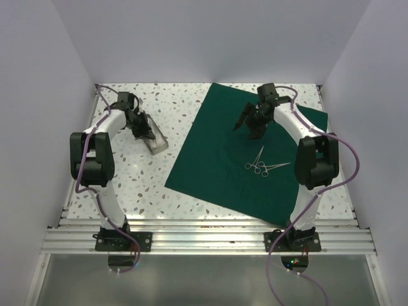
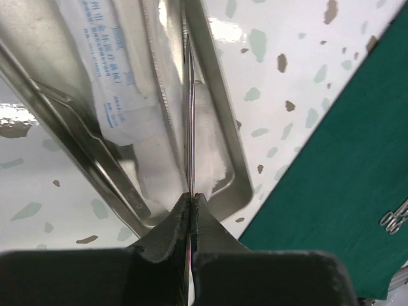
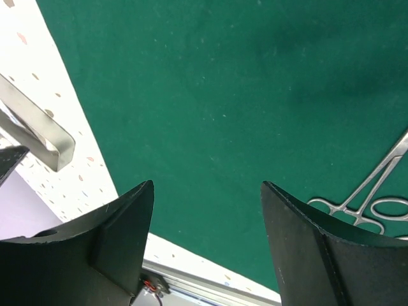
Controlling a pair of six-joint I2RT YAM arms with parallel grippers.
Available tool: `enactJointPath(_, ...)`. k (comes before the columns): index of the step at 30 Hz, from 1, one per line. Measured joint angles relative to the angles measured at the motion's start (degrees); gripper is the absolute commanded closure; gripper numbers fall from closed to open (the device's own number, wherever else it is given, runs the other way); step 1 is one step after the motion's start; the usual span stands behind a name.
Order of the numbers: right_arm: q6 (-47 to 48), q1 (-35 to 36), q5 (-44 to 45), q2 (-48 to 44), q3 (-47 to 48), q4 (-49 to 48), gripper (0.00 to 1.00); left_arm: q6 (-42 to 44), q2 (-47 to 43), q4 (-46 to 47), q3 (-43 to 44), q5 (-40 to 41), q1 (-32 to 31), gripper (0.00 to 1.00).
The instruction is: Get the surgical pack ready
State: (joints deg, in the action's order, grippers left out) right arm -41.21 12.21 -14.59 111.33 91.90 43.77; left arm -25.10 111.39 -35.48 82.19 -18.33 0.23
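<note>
Left tool [image 2: 191,199], as you see it, is clamped on a thin metal strip [image 2: 189,115] over the tray [image 2: 223,108]; right tool [image 3: 207,186] gapes above the surgical pack [image 1: 217,159] spread flat at the tray's 3 o'clock.

**Setting:** robot test cell in a laboratory, laid out with medical props.

**Enclosure:** plain white walls [image 1: 191,38] close in three sides of a speckled tabletop [image 1: 146,185].

**Rig:** an aluminium rail frame [image 1: 210,239] runs along the near edge. The left arm [image 1: 95,159] and right arm [image 1: 315,162] are bolted to it. Purple cables [image 1: 352,166] loop loose from the arms down past their bases.

**Medical items:**
- Dark green cloth [image 1: 217,159], spread flat as a square sheet.
- Hinged steel clamps [image 1: 260,164], lying on the cloth.
- Steel tray [image 2: 220,95], on the bare tabletop beside the cloth.
- Sealed printed packet [image 2: 108,70], inside the tray.
- Thin steel tool [image 2: 189,127], seen edge-on across the tray.
</note>
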Motion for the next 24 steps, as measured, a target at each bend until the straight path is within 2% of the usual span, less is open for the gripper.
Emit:
enactJointPath(3, 0.5, 0.15, 0.02, 0.0, 0.0, 0.35, 0.28, -0.85, 1.07, -0.15, -0.55, 0.81, 0.22, 1.0)
enactJointPath(5, 0.76, 0.09, 0.15, 0.0, 0.0, 0.37, 0.28, -1.11, 1.55, -0.11, -0.83, 1.36, 0.59, 0.96)
enactJointPath(8, 1.09, -0.13, 0.22, 0.0, 0.0, 0.61, 0.28, -1.42, 1.57, -0.13, -1.66, 1.88, 0.94, 0.77)
enactJointPath(9, 1.18, -0.22, 0.33, 0.0, 0.0, 0.68, 0.28, -1.64, 1.57, -0.02, -1.86, 2.03, 1.03, 0.65)
enactJointPath(12, 1.44, -0.57, 1.75, 0.0, 0.0, 1.77, 0.3, -1.92, 1.57, 0.02, -2.05, 2.01, 1.11, 0.53)
enactJointPath(15, 1.75, -1.16, 4.24, 0.0, -0.04, 3.91, 0.33, -1.73, 1.57, 0.24, -2.16, 1.33, 1.16, 0.45)
enactJointPath(18, 1.81, -2.38, 6.84, -0.76, -1.6, 5.16, 0.36, -1.55, 0.94, 0.85, -3.19, 0.11, 1.16, 0.42)
enactJointPath(24, 1.92, -7.72, 11.19, -4.04, -9.11, 6.82, 0.36, -0.26, -4.96, 1.57, -6.62, -3.58, 0.74, 0.39)
